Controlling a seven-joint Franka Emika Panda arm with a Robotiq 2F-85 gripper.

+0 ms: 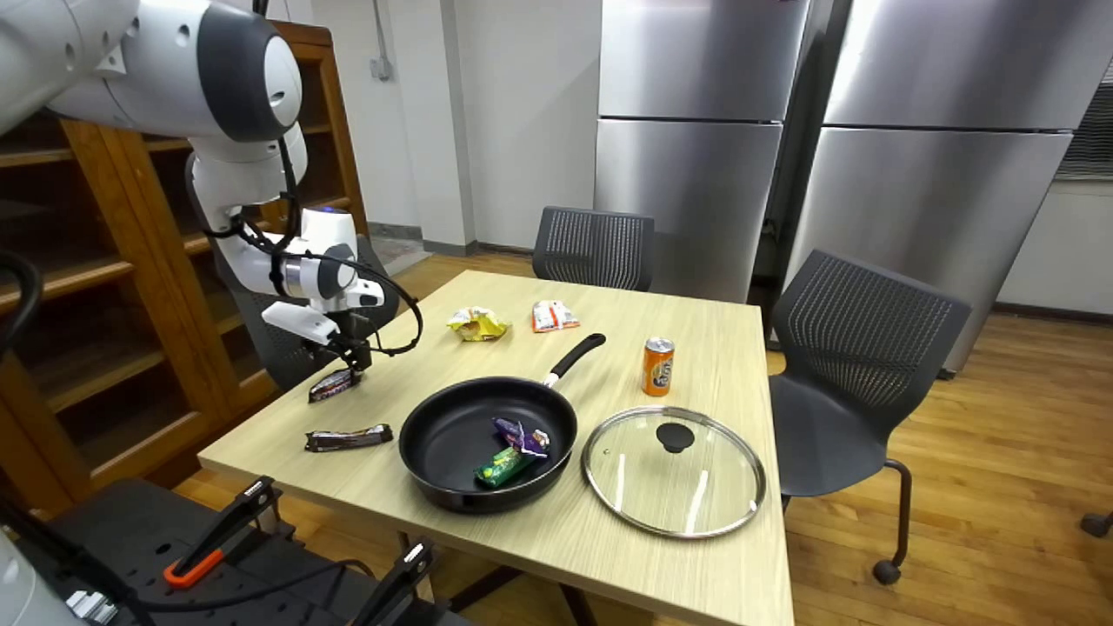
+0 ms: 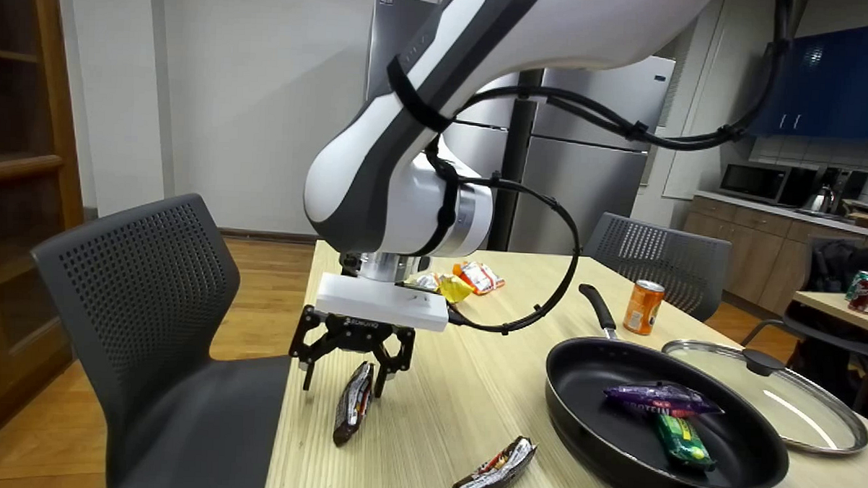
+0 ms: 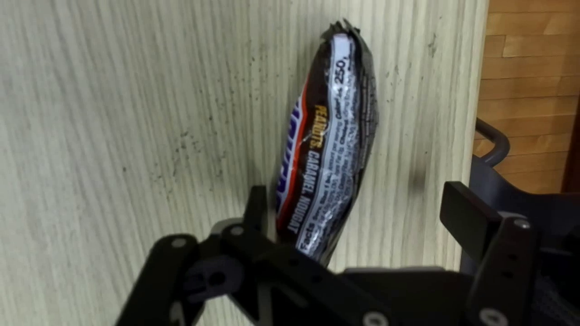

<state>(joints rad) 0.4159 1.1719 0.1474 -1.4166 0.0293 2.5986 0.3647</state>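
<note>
Two tall steel refrigerators (image 1: 687, 209) at the back, side by side; wooden cabinet (image 1: 165, 261) with glass panes, at the left in both exterior views; white robot arm (image 1: 217, 78), in from above and bent downward; pale wood-grain table (image 1: 713, 365) beneath; dark grey chairs (image 1: 869, 348) at three sides of it; black frying pan (image 1: 452, 435) on the table, handle toward the far side; glass lid (image 1: 661, 487) flat just beside it, steel rim, dark knob upward; gripper (image 2: 343, 387) low over the table, near the edge by a chair, pointing down; fingers spread wide, one to each side of a candy bar (image 3: 331, 145), without a pinch on it; orange drink can (image 1: 658, 367) upright near lid and pan handle; crumpled yellow packet (image 1: 478, 324) and white-and-red packet (image 1: 554, 316) farther back, near each other.

Candy bar on the table, in brown wrapper, one end under the gripper; much nearer one finger than the other, touching or apart from it: cannot tell; PEANUTS, CARAMEL, NOUGAT readable on its side in wrist view; second brown bar (image 1: 348, 437) between candy bar and pan, near the latter; purple wrapper (image 2: 663, 399) marked PROTEIN inside the pan, across a green wrapper (image 2: 685, 440); dark specks (image 3: 183, 134) on the wood by the candy bar.
</note>
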